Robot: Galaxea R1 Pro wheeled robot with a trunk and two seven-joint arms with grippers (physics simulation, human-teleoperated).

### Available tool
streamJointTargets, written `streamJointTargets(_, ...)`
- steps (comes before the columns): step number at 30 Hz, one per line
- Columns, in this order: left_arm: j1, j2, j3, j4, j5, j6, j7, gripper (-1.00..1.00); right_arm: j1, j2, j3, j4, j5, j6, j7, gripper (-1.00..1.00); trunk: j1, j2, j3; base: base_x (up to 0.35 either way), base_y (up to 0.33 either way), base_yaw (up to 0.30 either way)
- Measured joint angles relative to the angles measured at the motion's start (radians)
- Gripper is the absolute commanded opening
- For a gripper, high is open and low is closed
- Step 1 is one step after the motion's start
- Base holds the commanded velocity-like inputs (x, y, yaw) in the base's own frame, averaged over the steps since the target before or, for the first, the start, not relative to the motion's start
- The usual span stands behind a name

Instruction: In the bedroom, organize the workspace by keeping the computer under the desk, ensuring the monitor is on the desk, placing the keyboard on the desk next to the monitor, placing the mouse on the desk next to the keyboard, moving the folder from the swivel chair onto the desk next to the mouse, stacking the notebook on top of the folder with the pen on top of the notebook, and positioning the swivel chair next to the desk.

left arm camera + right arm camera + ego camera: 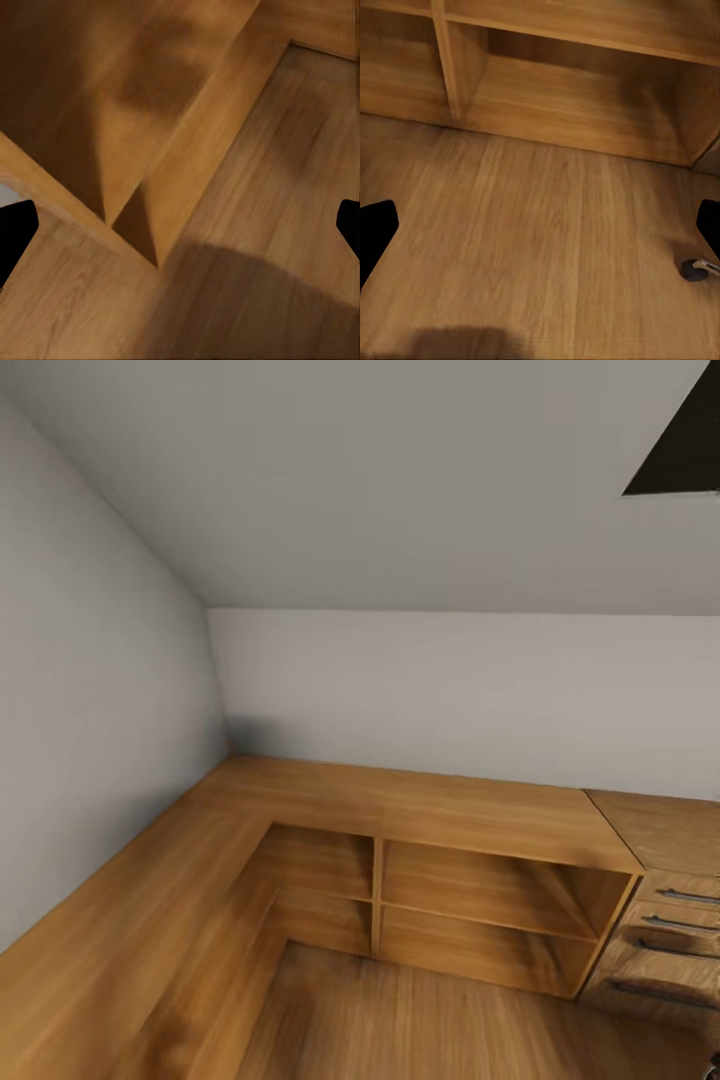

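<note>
The left gripper (180, 221) stands wide, its dark fingertips (15, 229) at the two edges of the left wrist view with nothing between them; it looks down on the light wood plank floor (262, 187) and the corner where the low oak shelf unit (150, 82) turns. The right gripper (540, 229) is likewise spread wide and empty, its fingertips (373, 229) dark at the frame edges, above bare floor planks in front of the open shelf compartments (570, 105). Near one fingertip a small dark caster (691, 269) with a chrome stub rests on the floor; what it belongs to cannot be told. From the head view, the L-shaped oak shelf unit (400, 810) runs along the pale grey walls (450, 690) under the sloped ceiling, its compartments open. Beside it at the right stand light oak drawers (670, 920) with long bar handles. A dark skylight corner (680, 450) shows at upper right. This is a corner of the bedroom.
</note>
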Motion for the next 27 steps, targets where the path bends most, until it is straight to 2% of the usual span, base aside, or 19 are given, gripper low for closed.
streamJointTargets(7, 0.000, 0.000, 0.000, 0.000, 0.000, 0.001, 0.000, 1.00, 0.000, 0.001, 0.001, 0.000, 0.000, 0.000, 0.003, 1.00, 0.000, 0.000, 0.000, 0.188, 0.162, -0.267)
streamJointTargets(27, 0.000, 0.000, 0.000, 0.000, 0.000, 0.000, 0.000, 1.00, 0.000, 0.001, 0.001, 0.000, 0.000, 0.001, 0.004, 1.00, 0.000, 0.000, 0.000, 0.010, 0.026, -0.267)
